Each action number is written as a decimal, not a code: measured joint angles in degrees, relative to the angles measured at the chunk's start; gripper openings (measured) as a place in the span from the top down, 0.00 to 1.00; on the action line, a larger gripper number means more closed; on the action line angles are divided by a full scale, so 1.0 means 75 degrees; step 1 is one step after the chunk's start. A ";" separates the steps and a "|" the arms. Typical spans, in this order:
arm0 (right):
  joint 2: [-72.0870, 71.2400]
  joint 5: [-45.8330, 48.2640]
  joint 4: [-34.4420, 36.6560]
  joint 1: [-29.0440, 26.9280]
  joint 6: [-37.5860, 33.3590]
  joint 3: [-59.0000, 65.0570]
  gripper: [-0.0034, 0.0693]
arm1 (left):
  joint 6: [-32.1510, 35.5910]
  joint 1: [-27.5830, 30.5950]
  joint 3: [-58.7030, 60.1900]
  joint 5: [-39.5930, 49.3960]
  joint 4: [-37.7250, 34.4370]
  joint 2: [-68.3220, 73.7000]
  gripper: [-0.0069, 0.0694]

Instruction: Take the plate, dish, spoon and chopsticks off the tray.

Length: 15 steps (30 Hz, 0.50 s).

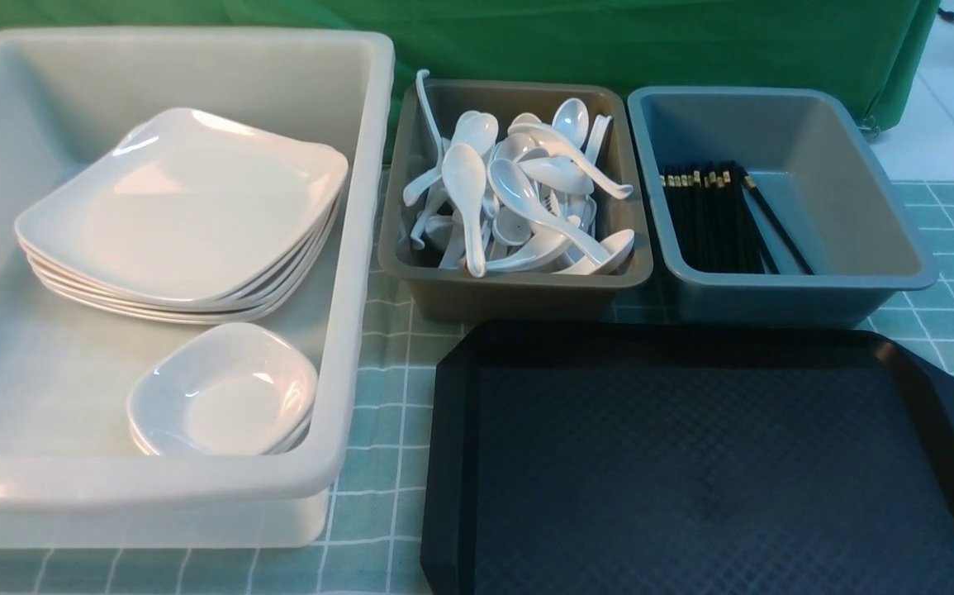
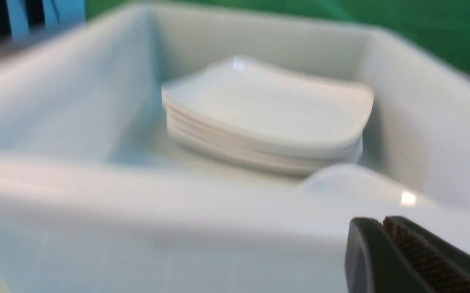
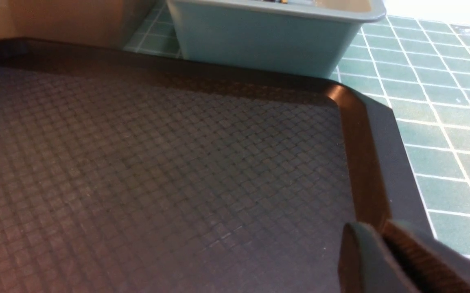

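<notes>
Nearest the front camera lies the tray (image 1: 708,463), black, its diamond-textured floor bare. To its left stands the white tub (image 1: 353,273), the largest thing on the checked cloth (image 1: 382,487). Inside it the plate (image 1: 187,207) tops a stack of like plates toward the far side, and a stack of small dishes (image 1: 225,397) sits in the front right corner. Behind the tray stand two smaller tubs side by side: the brown tub (image 1: 518,289) heaped with white spoons (image 1: 518,198), and the blue tub (image 1: 790,289) with black chopsticks (image 1: 712,219) lined along its left half, one pair slanting across the floor. A green curtain (image 1: 609,41) hangs behind.

From the left wrist, the left gripper (image 2: 385,244) hangs outside the white tub's near wall, fingers pressed together on nothing. From the right wrist, the right gripper (image 3: 381,248) hovers toward the tray's near side; only the fingers' inner edges show, with a narrow gap or none, so I cannot tell their state. Nothing is held.
</notes>
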 joint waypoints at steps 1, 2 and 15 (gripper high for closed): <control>0.0000 0.0005 0.0000 0.0000 0.0000 0.0000 0.80 | -0.0058 0.0009 0.0022 0.0136 -0.0018 -0.0007 0.89; -0.0009 -0.0002 0.0000 0.0000 0.0000 0.0000 0.80 | -0.0090 0.0007 0.0031 0.0179 -0.0038 -0.0007 0.89; -0.0009 -0.0002 0.0000 0.0000 0.0000 0.0000 0.75 | -0.0025 0.0007 0.0031 0.0098 -0.0064 -0.0007 0.89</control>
